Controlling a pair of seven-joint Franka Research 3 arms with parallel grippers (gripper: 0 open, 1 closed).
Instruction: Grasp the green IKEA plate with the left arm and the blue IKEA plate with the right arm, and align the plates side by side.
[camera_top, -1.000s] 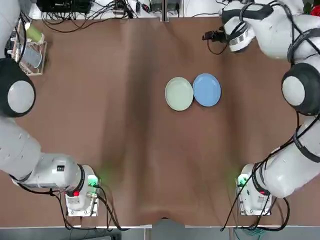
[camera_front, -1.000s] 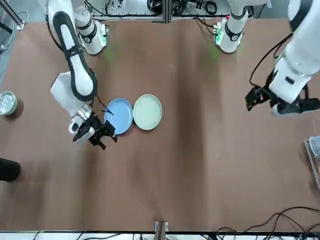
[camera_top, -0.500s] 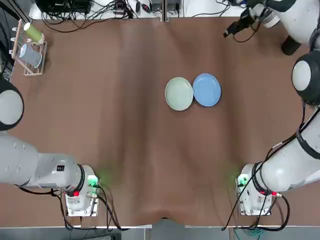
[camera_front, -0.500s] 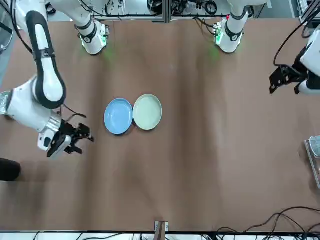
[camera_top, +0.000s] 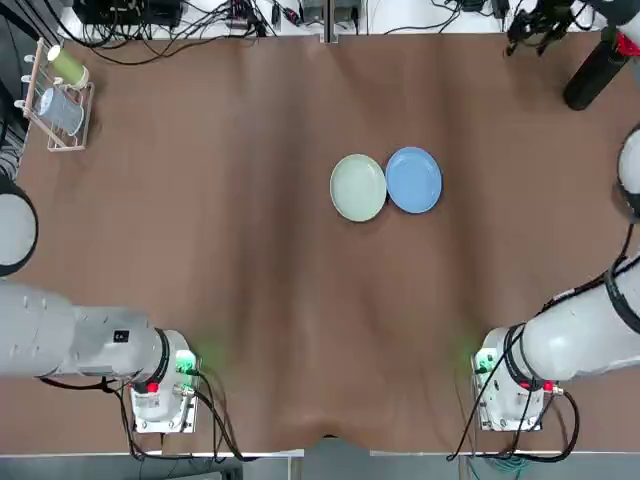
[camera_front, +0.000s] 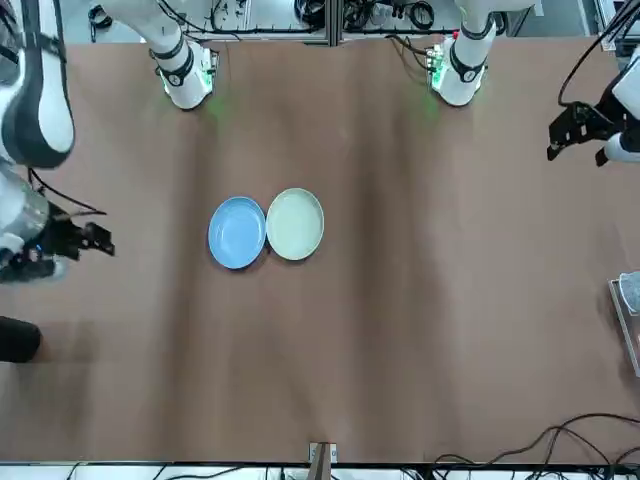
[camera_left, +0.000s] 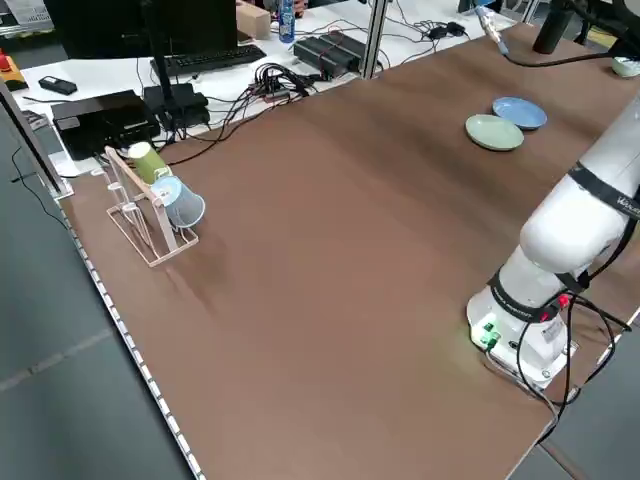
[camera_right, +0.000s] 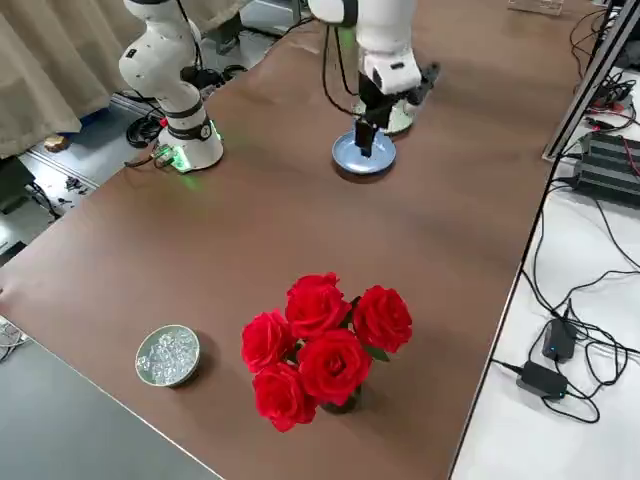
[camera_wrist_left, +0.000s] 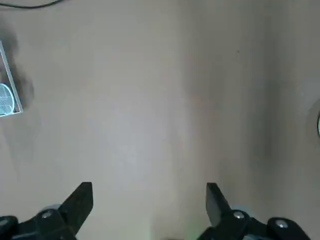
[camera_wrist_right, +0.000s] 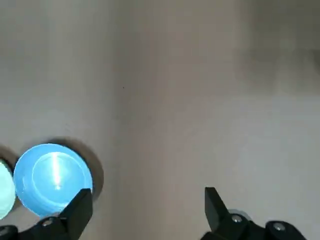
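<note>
Green IKEA plate and blue IKEA plate touching, aligned on table; left tool, right tool wide, empty, clear. Looks done.

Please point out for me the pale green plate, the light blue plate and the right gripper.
Small round pale green plate (camera_top: 358, 187): top view, its centre.
Small round light blue plate (camera_top: 413, 180): top view, its centre.
Right gripper (camera_wrist_right: 146, 206): right wrist view, between its open fingers.
</note>
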